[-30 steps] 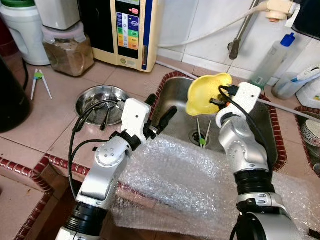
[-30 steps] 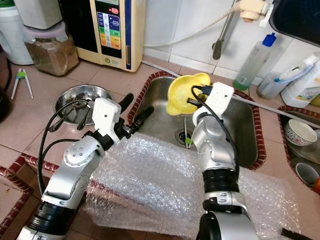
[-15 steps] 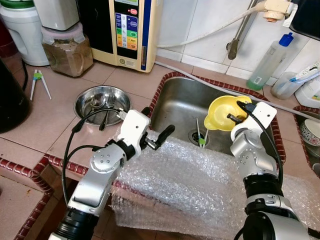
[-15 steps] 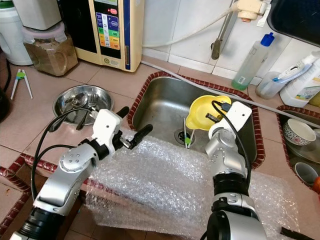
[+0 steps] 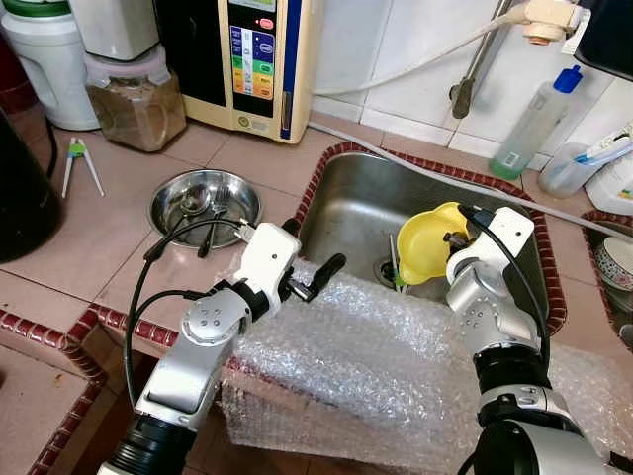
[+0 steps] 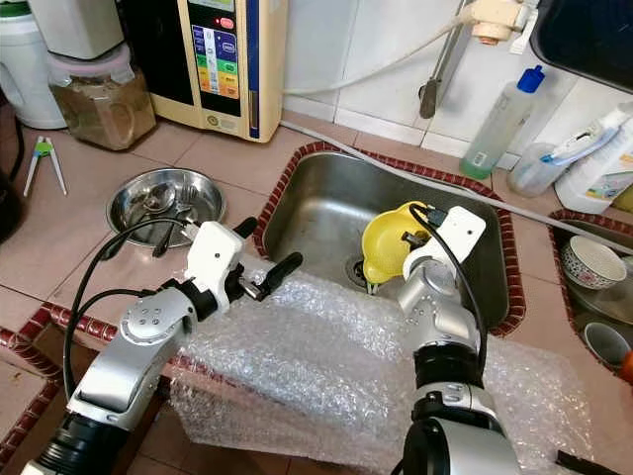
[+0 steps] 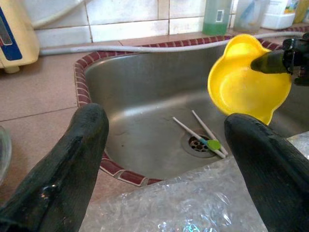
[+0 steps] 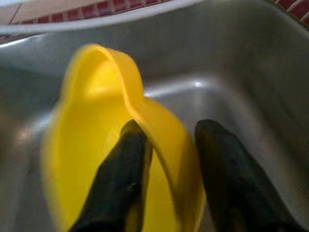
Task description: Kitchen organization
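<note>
Sink: chopsticks under held yellow bowl.

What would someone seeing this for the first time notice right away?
The bright yellow bowl stands out first, pinched by its rim in the right end effector and held tilted over the steel sink. Next comes the big sheet of bubble wrap draped over the counter's front edge and the near side of the sink. The left end effector hovers open above the wrap's left part, beside a steel dish of cutlery.
</note>
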Motion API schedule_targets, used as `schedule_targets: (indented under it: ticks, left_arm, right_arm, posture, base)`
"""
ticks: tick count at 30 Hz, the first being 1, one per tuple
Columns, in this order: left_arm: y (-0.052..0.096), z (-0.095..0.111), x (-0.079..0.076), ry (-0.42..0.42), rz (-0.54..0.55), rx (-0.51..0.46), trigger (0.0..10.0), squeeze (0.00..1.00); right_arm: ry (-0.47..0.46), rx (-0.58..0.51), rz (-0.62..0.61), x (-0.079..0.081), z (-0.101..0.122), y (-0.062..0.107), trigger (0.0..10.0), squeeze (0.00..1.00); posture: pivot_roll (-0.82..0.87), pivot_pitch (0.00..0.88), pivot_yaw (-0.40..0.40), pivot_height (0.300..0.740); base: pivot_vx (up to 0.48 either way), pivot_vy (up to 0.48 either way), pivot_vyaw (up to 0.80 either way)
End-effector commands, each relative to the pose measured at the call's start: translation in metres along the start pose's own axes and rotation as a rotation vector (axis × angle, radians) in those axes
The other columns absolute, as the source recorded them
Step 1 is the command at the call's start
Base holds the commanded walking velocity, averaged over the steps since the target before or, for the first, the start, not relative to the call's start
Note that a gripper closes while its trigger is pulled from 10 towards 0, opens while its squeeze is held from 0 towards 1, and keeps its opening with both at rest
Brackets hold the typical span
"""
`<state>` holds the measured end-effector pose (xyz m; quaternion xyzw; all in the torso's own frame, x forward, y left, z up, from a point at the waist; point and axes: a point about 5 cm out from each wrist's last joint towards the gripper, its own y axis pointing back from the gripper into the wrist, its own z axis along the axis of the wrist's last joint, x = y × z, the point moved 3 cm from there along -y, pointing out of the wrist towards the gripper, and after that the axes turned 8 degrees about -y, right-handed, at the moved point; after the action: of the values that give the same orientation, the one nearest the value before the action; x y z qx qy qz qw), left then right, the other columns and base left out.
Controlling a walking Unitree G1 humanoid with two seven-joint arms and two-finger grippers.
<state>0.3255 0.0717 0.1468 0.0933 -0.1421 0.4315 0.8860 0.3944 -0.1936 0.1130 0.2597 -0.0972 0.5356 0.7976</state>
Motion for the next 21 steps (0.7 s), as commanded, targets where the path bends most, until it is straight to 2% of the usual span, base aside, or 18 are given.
schedule_targets:
  ticks: [1, 3, 15, 17, 18, 19, 20, 21]
  left_arm:
    - [-0.001, 0.003, -0.004, -0.017, -0.007, -0.006, 10.0, 1.0]
    - [-0.002, 0.003, -0.002, -0.024, 0.005, -0.005, 10.0, 1.0]
    - [-0.003, 0.004, 0.002, -0.047, 0.033, -0.003, 10.0, 1.0]
    - [-0.003, 0.005, 0.007, -0.064, 0.065, -0.011, 10.0, 1.0]
    - [-0.003, 0.008, 0.011, -0.071, 0.098, -0.021, 10.0, 1.0]
    - [-0.002, 0.014, 0.023, -0.077, 0.175, -0.055, 10.0, 1.0]
    - [-0.002, 0.014, 0.023, -0.077, 0.175, -0.055, 10.0, 1.0]
    - [0.0, 0.019, 0.031, -0.087, 0.226, -0.078, 10.0, 1.0]
  right_arm:
    - [0.017, -0.032, 0.023, 0.004, 0.009, -0.001, 10.0, 1.0]
    - [0.04, -0.033, 0.043, 0.01, 0.009, 0.0, 10.0, 1.0]
    - [0.025, -0.006, 0.085, 0.02, 0.004, 0.001, 10.0, 1.0]
    - [0.002, 0.006, 0.106, 0.024, 0.003, 0.002, 10.0, 1.0]
    - [0.0, 0.003, 0.12, 0.026, 0.004, 0.002, 10.0, 1.0]
    - [-0.008, -0.013, 0.164, 0.033, 0.006, 0.004, 10.0, 1.0]
    - [-0.008, -0.013, 0.164, 0.033, 0.006, 0.004, 10.0, 1.0]
    - [-0.01, -0.032, 0.199, 0.039, 0.009, 0.007, 10.0, 1.0]
  posture:
    - [0.11, 0.1, -0.112, 0.74]
    - [0.11, 0.1, -0.112, 0.74]
    - [0.11, 0.095, -0.109, 0.74]
    - [0.11, 0.095, -0.108, 0.74]
    - [0.11, 0.095, -0.108, 0.74]
    - [0.11, 0.093, -0.108, 0.74]
    - [0.11, 0.093, -0.108, 0.74]
    - [0.11, 0.093, -0.107, 0.74]
  base:
    - [0.0, 0.0, 0.0]
    - [0.0, 0.0, 0.0]
    - [0.0, 0.0, 0.0]
    - [0.0, 0.0, 0.0]
    - [0.0, 0.0, 0.0]
    - [0.0, 0.0, 0.0]
    - [0.0, 0.0, 0.0]
    - [0.0, 0.0, 0.0]
